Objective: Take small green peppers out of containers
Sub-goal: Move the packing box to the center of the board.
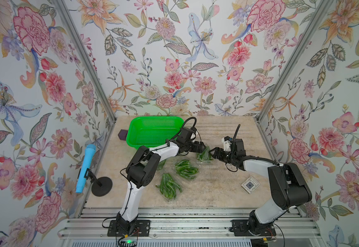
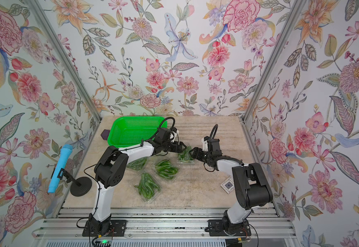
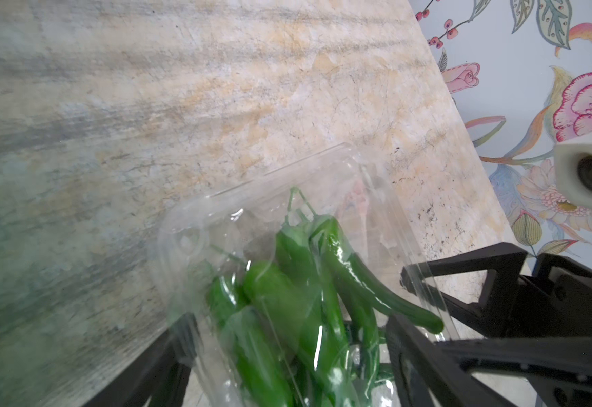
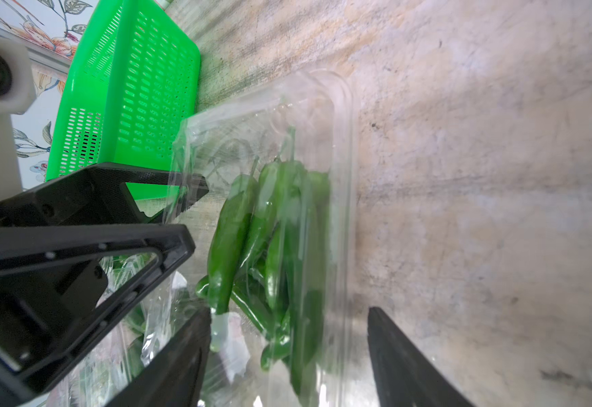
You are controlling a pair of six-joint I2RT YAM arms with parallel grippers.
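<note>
Small green peppers lie packed in a clear clamshell container that stands tilted near the table's middle. My left gripper is open, one finger on each side of this container, the plastic close against both. From the opposite side my right gripper is open round the container's other end, with a gap at one finger. In both top views the two grippers meet over it. Two more containers of peppers lie nearer the front. A further one is partly hidden under my left arm.
A bright green perforated basket sits at the back left, close behind my left wrist. A purple block lies beside it. A blue microphone on a black stand is at the left edge. A small square device lies by my right arm.
</note>
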